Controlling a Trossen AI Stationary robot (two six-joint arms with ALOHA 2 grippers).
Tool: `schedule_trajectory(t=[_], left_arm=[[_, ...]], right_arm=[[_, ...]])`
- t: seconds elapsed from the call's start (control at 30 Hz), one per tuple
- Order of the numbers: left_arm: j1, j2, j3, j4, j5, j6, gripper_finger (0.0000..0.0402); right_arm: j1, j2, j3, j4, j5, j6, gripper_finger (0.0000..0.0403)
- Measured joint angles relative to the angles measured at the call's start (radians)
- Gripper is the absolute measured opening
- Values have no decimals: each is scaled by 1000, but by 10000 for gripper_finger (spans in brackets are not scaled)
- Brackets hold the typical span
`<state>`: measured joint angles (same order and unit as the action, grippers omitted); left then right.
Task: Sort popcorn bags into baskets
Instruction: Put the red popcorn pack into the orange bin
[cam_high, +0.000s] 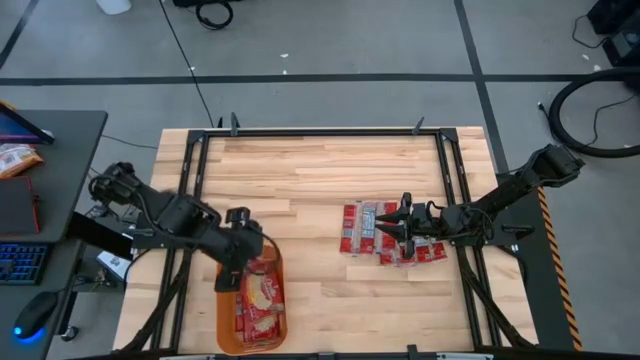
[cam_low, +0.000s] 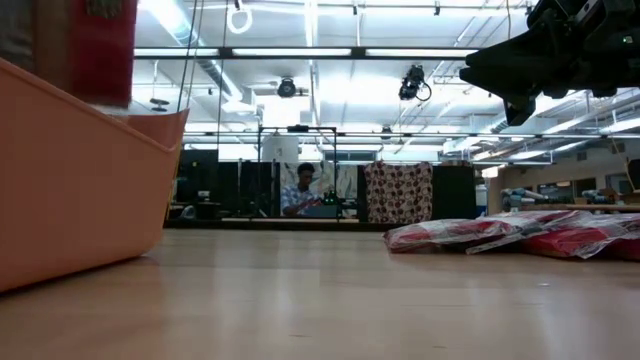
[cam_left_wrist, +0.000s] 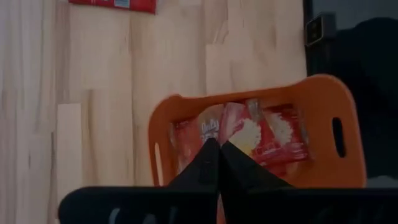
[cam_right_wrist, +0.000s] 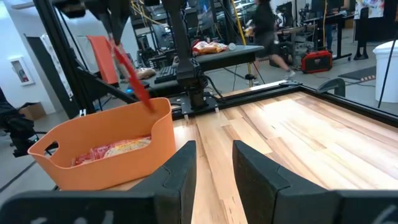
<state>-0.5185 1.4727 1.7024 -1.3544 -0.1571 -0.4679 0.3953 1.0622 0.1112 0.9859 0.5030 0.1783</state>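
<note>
Overhead looks down; low level; wrists close (sharing basket (cam_high: 250, 300)).

Bags (cam_high: 258, 300) in basket (cam_high: 225, 325) — pile (cam_high: 362, 228) right

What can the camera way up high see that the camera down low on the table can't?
Only the high camera: the bags lying inside the basket, and the left tool over it, shut on one more bag. Only the low camera: the room behind, with a person sitting. Both: the orange basket, the pile of red bags, and the open right tool above that pile.
</note>
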Motion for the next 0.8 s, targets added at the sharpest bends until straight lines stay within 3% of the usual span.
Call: schedule_trajectory(t=[0.23, 0.47, 0.7, 0.8], left_arm=[[-55, 0, -152, 54, -38, -18, 3], [-81, 0, -313, 169, 31, -56, 6], [-79, 1, -337, 227, 33, -101, 66], [-73, 0, -337, 292, 108, -120, 94]], right_arm=[[0, 0, 0, 0, 0, -1, 110], [0, 0, 0, 2, 0, 1, 110], [0, 0, 0, 4, 0, 1, 110], [0, 0, 0, 4, 0, -1, 110]])
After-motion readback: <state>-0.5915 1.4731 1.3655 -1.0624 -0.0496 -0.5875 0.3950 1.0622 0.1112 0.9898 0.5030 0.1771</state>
